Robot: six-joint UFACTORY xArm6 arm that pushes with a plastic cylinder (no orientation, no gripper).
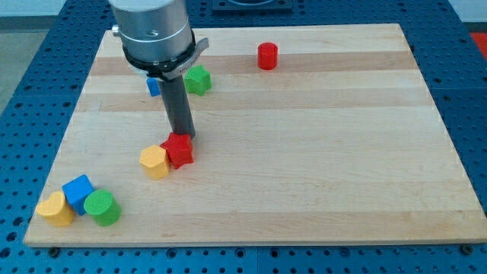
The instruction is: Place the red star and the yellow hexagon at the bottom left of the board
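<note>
Wooden board, pale, on a blue perforated bench; one arm with a dark rod, no jaws to open or close, so nothing is held, only pushed.

Item: red star, left of centre. The tip stands at its upper edge, touching or just short of it; which cannot be told.

Item: yellow hexagon, touching the star on the view's lower left, on the far side of the star from the tip.

Item: cluster in the bottom left corner, namely a yellow block, blue cube and green cylinder, well apart from the pair.

Item: green block and a blue block, partly hidden behind the rod; red cylinder near the top.

Risks, as judged: the push goes through the star into the hexagon, and an off-centre contact could turn the star so the hexagon slips sideways and is left behind. The tip may also slide off one of the star's points. On arrival, the pair could knock the corner cluster, and the yellow block sits near enough to the edge to go over.
</note>
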